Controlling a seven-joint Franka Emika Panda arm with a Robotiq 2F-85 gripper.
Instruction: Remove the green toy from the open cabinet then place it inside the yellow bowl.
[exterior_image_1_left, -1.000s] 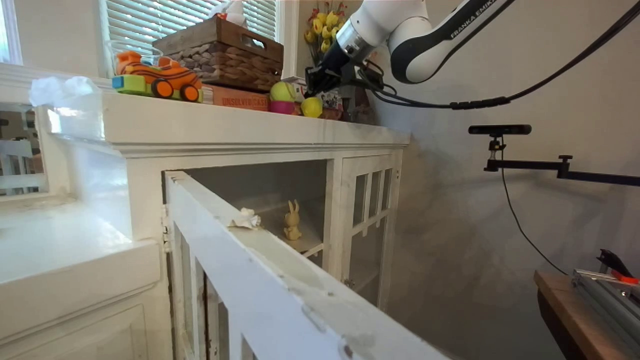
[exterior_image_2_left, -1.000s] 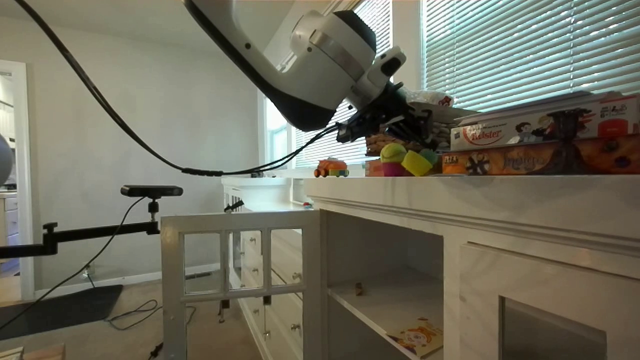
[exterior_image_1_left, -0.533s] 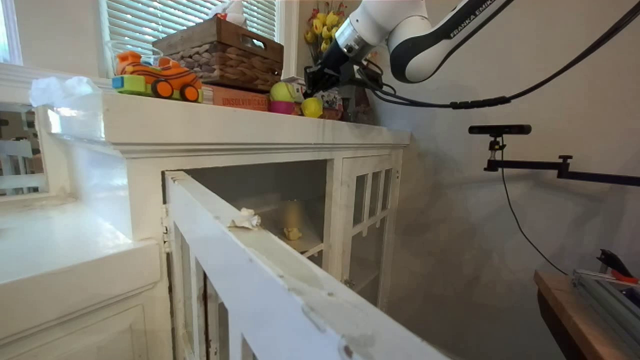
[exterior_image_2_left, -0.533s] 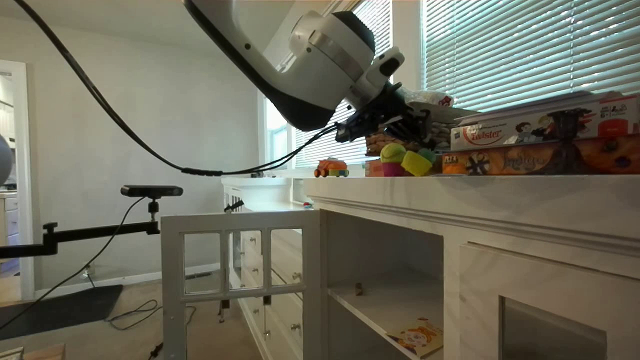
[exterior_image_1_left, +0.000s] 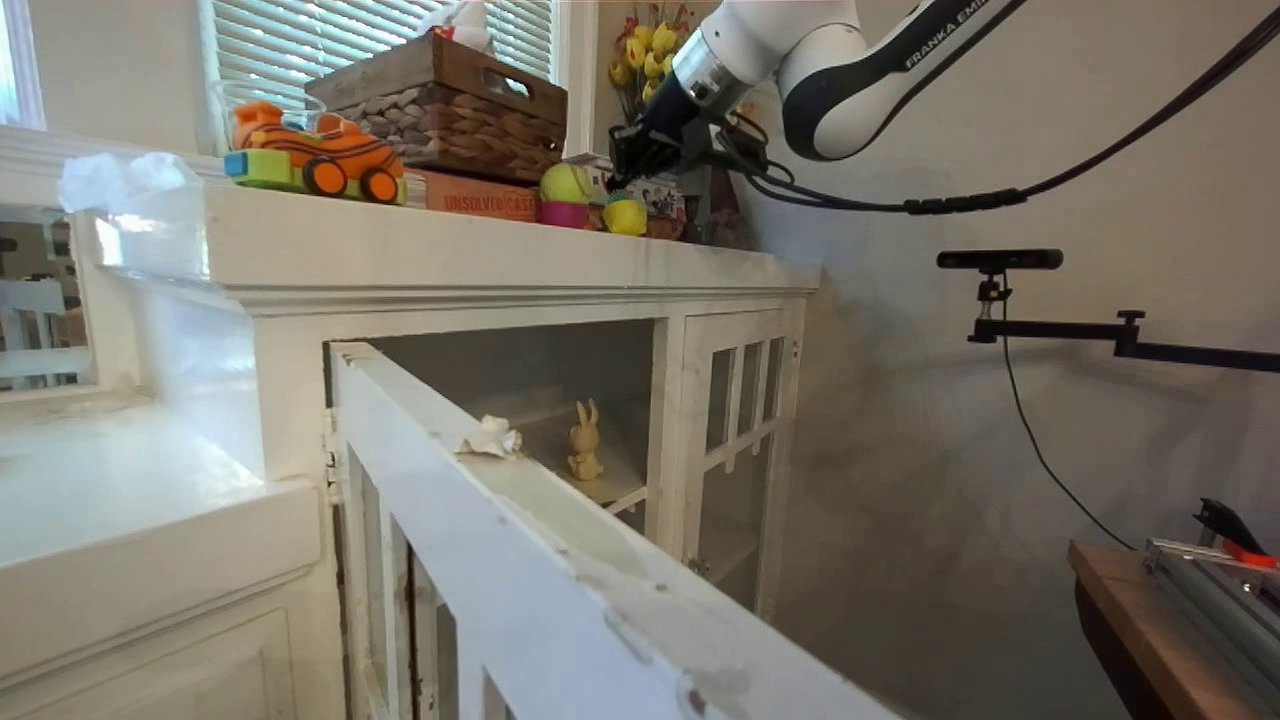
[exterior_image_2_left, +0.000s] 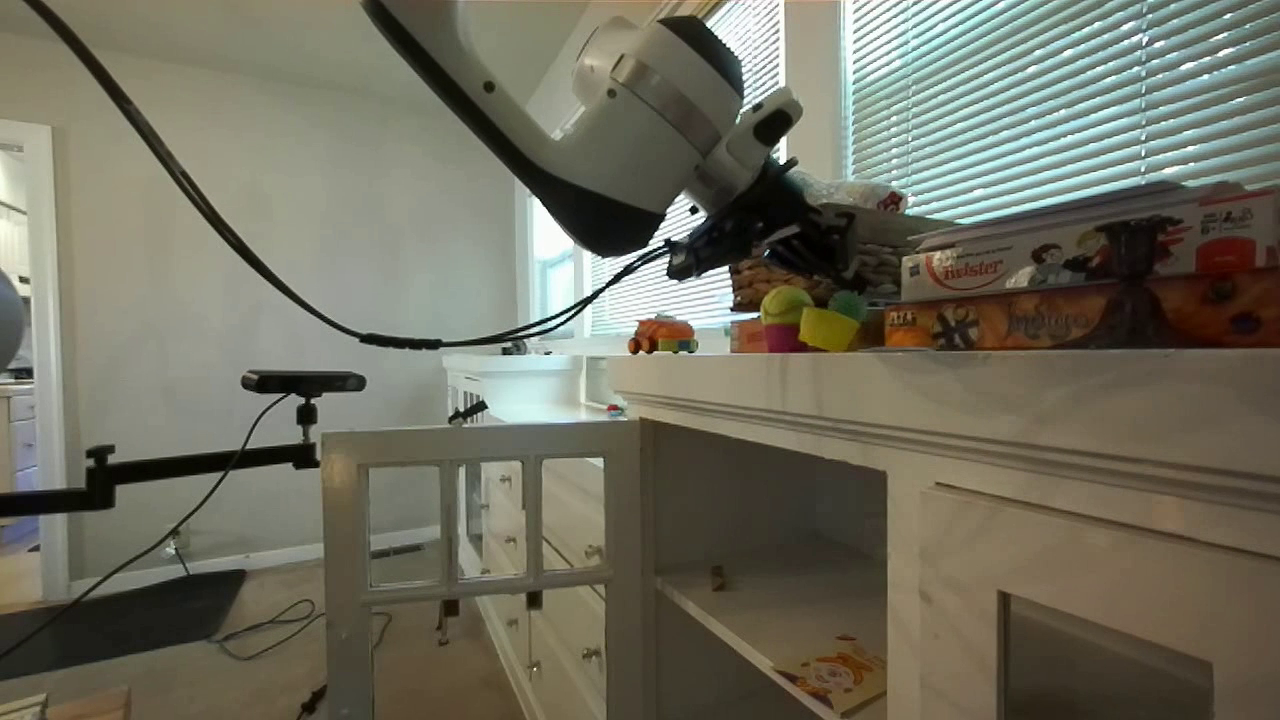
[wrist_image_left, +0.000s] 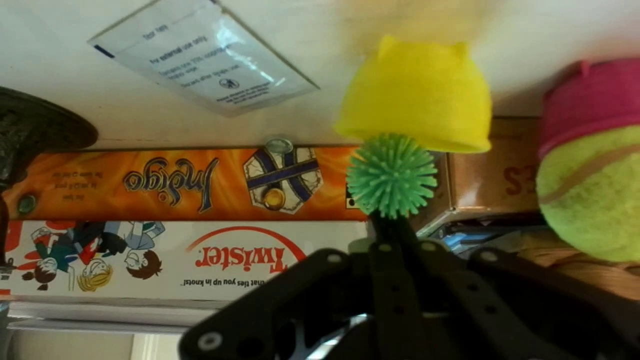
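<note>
The green spiky ball toy is at the tips of my gripper in the wrist view, which stands upside down. The fingers are closed together behind the toy, and the contact is partly hidden by it. The toy also shows in both exterior views, at the rim of the small yellow bowl. In the wrist view the bowl is slightly tilted, and the toy overlaps its rim. My gripper is above the bowl. The bowl is on the white cabinet's top, near its front edge.
A pink bowl with a tennis ball stands beside the yellow bowl. Game boxes and a wicker basket are close behind. A foil packet lies nearby. The open door juts out; a rabbit figure is inside.
My gripper has risen slightly and drawn back, and the green toy has risen a little with it. The yellow bowl, tilted before, now tilts less.
</note>
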